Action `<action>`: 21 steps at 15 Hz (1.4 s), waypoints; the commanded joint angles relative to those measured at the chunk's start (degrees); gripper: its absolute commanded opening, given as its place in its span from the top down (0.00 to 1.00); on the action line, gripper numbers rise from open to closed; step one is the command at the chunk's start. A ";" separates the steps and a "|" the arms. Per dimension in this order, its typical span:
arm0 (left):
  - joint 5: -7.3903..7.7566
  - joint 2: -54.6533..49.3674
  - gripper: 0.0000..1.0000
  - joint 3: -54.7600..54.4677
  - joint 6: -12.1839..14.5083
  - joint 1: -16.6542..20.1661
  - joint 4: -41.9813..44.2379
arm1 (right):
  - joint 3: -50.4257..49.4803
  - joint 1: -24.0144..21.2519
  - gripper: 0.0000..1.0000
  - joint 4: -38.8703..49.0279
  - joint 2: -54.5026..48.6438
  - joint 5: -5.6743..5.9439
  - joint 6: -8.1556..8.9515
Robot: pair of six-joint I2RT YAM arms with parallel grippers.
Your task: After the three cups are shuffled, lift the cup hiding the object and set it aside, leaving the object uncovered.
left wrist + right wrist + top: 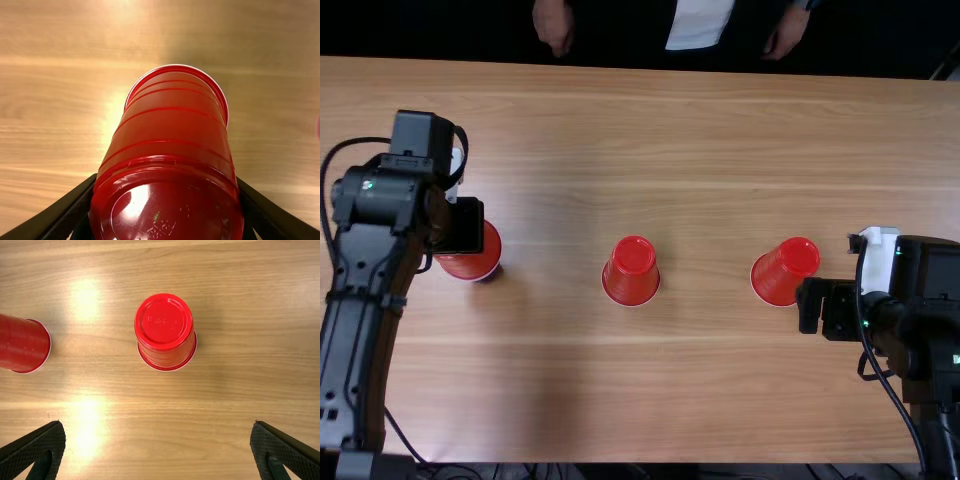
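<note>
The left end effector (468, 238) pinches the left cup (470, 255) by its sides, its fingers (57, 219) pressed to the wall near the upturned base, close to the worktop's (720, 130) left edge. The rim has left the wood. A dark patch (492, 272) at its near side may be shadow or the object. The grasp looks made, with setting aside left to do. The right end effector (808, 305) hangs spread beside the right cup (786, 270), toward the right edge. The middle cup (632, 270) stands mid-worktop.

We are wearing matte black on left arm (370, 290) and right arm (925, 320), trailing black cables (888, 388) behind mesh-textured fingers (35, 447).
</note>
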 commanded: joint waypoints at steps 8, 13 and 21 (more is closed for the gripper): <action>-0.19 -3.39 1.00 0.17 -1.51 14.65 0.28 | -0.86 0.88 0.00 0.02 -0.82 -0.26 0.33; -0.51 4.87 1.00 -3.87 -1.30 19.31 1.44 | -0.95 0.96 0.00 0.02 -0.91 -0.26 0.22; -4.20 13.13 0.55 -3.87 -1.41 20.10 1.33 | -0.86 0.88 0.00 0.02 -0.91 -0.26 0.22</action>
